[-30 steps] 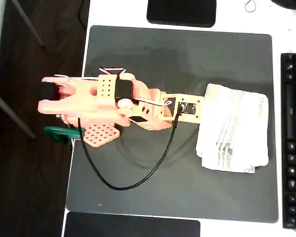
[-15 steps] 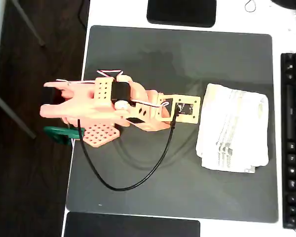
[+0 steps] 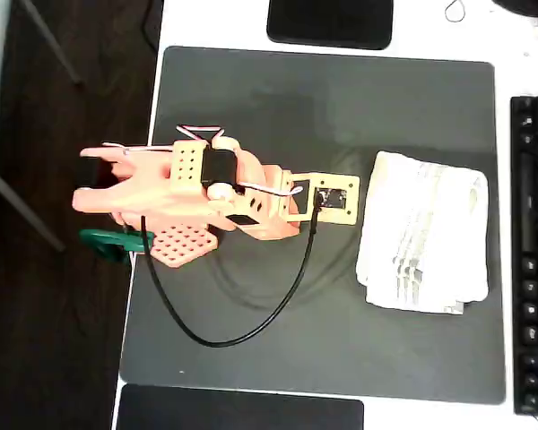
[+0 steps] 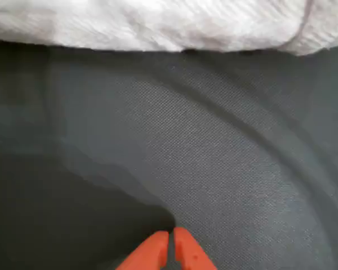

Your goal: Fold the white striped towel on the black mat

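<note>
Since a second ago your gripper (image 4: 170, 247) has stayed clear of the towel (image 3: 423, 233), jaws closed and empty; soft, limp cloth, so pinch an edge.

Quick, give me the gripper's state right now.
Gripper: closed, fingers pressed together with nothing between them, above the black mat, apart from the towel.
</note>
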Controlling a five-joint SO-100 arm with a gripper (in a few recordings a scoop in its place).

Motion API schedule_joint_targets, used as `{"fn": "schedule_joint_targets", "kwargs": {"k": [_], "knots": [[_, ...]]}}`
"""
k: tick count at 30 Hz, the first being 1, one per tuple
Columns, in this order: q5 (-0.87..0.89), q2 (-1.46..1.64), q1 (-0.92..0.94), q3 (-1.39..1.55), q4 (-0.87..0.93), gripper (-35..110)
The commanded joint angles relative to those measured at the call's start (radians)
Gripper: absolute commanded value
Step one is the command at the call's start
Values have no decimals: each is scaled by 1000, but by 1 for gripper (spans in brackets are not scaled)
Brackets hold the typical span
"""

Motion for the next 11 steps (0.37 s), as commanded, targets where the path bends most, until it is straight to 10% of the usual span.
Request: {"fn": "schedule_joint_targets", "kwargs": {"k": [1, 11], "knots": [[-2, 8, -2, 17, 11, 0], [11, 8, -8, 17, 12, 0]]}}
